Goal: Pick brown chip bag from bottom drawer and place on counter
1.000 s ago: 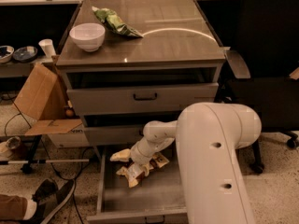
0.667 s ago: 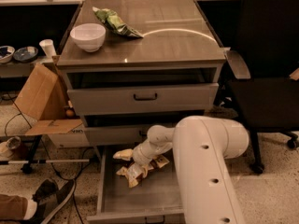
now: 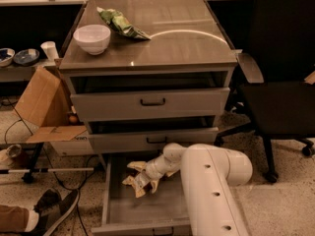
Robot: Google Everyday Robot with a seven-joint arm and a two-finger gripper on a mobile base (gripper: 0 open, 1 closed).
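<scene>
The bottom drawer (image 3: 147, 208) is pulled open, showing its flat grey floor. The brown chip bag (image 3: 133, 183), crumpled tan and brown foil, lies at the back left of the drawer floor. My gripper (image 3: 147, 177) reaches down into the drawer at the end of the white arm (image 3: 211, 181) and is open above the bag, still coming down to it. The bag still rests on the drawer floor. The counter (image 3: 192, 45) is the glossy top of the cabinet, with a pale curved reflection.
A white bowl (image 3: 92, 37) and a green chip bag (image 3: 119, 23) sit on the counter's left part. The two upper drawers (image 3: 152, 102) are slightly open. A cardboard box (image 3: 42, 104) stands on the left, a black office chair (image 3: 280, 87) on the right, and a shoe (image 3: 54, 208) on the floor.
The thick white arm link has sunk lower and shifted in the view. The gripper has moved down toward the bag in the drawer, and the bag has hardly moved.
</scene>
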